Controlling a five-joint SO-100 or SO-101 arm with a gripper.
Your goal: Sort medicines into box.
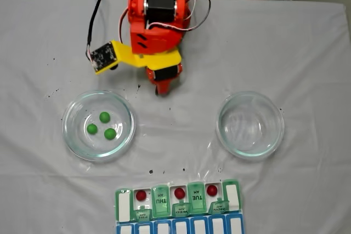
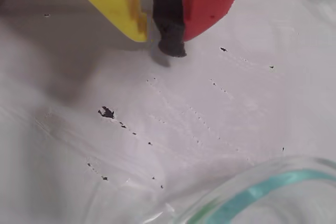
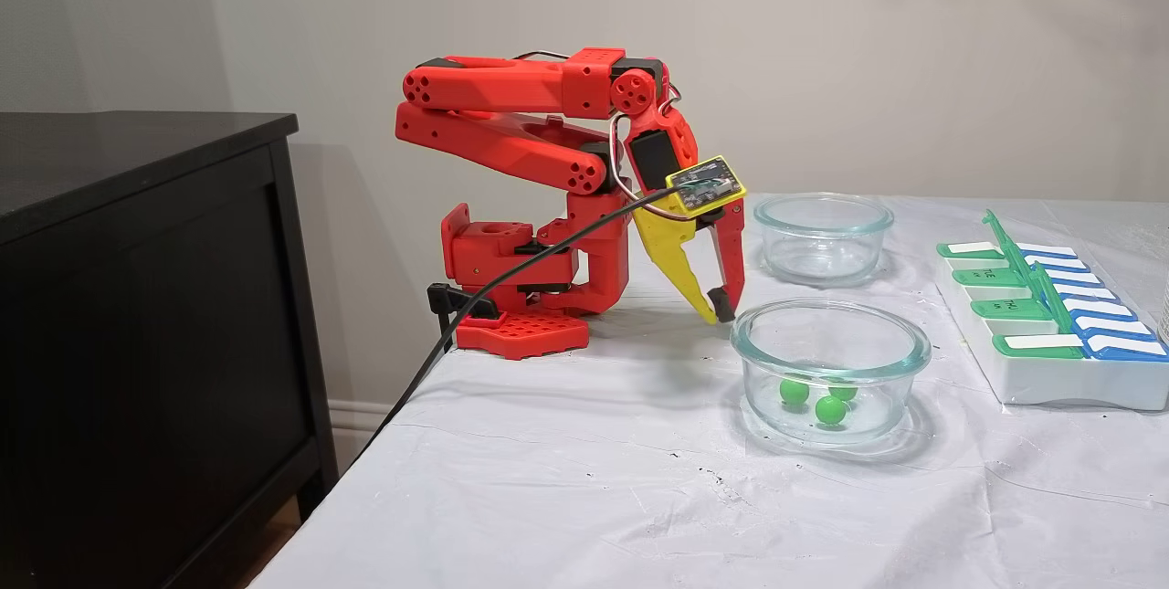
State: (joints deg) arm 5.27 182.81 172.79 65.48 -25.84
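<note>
Overall, speckled white tablecloth (image 1: 181, 135), beige wall (image 3: 822, 41).

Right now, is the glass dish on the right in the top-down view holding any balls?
No, that glass dish is empty; the three green balls lie in the other dish.

A white cloth (image 1: 307, 53) covers the table, wrinkled and dotted with small dark specks. Two round clear glass dishes sit on it, well apart: in a fixed view from above, one dish (image 1: 70, 142) is at left and the other dish (image 1: 274, 138) at right. A dark cabinet (image 3: 137, 342) stands beside the table against a plain beige wall (image 3: 913, 50). In the wrist view, a dish rim (image 2: 273, 192) shows at the bottom edge.
</note>
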